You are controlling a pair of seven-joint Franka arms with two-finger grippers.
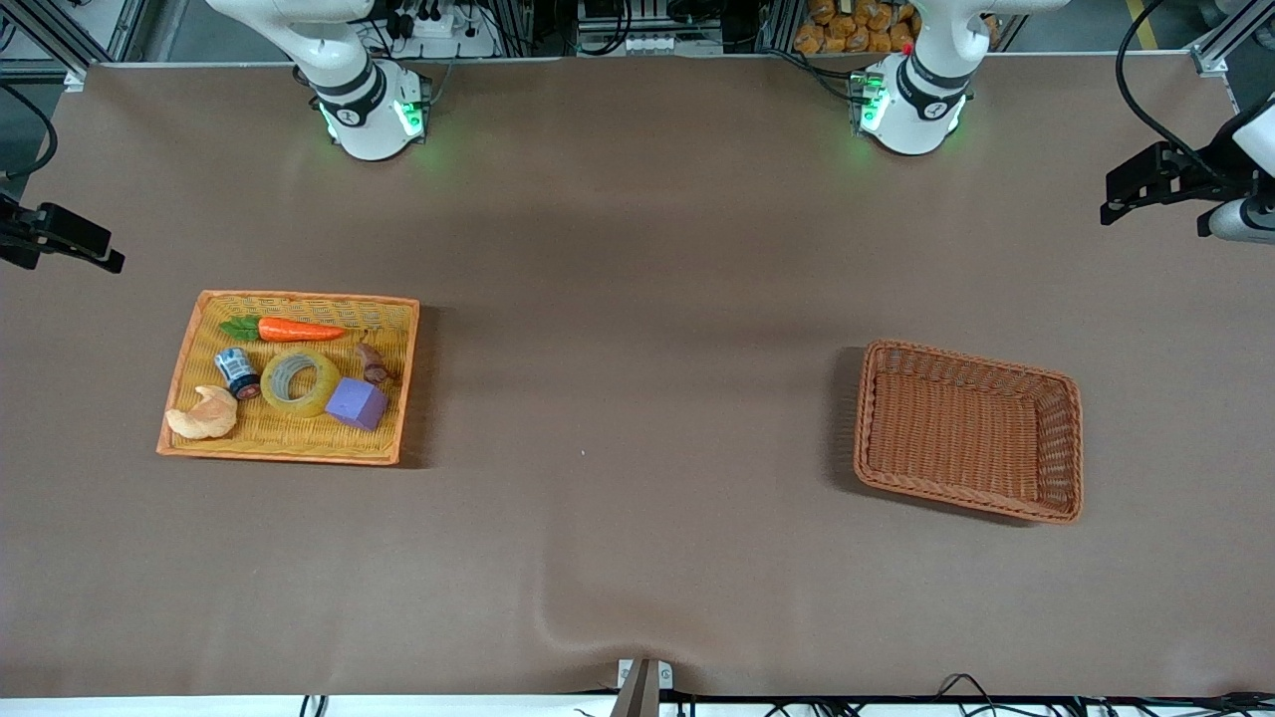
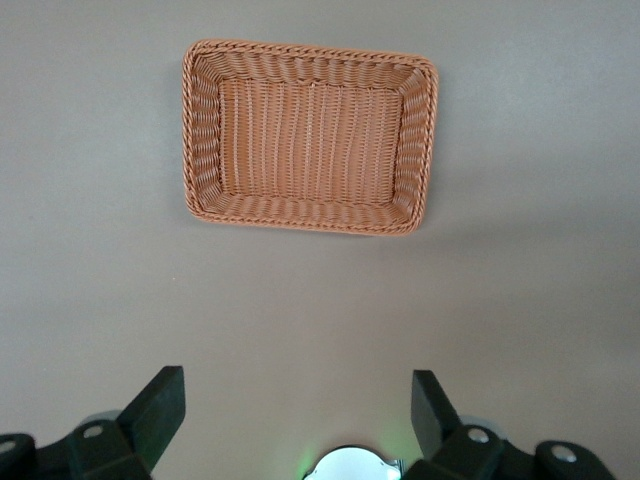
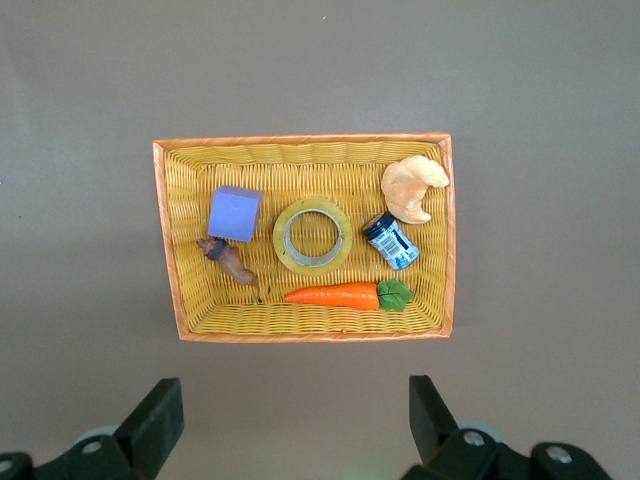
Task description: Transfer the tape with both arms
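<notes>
The yellow translucent tape roll (image 1: pixel 300 381) lies flat in a shallow yellow wicker tray (image 1: pixel 195 324) toward the right arm's end of the table. It sits between a purple block (image 1: pixel 357 403) and a small blue-white can (image 1: pixel 238 372). The right wrist view shows the tape (image 3: pixel 312 236) in the tray from high above. My right gripper (image 3: pixel 295 395) is open and empty, high over bare table beside the tray. My left gripper (image 2: pixel 295 385) is open and empty, high over bare table near its base. Both grippers show in the front view.
An empty brown wicker basket (image 1: pixel 1062 398) stands toward the left arm's end and shows in the left wrist view (image 2: pixel 200 130). The tray also holds a toy carrot (image 1: pixel 294 330), a croissant (image 1: pixel 204 414) and a small brown piece (image 1: pixel 372 362). My black grippers hang over both table ends.
</notes>
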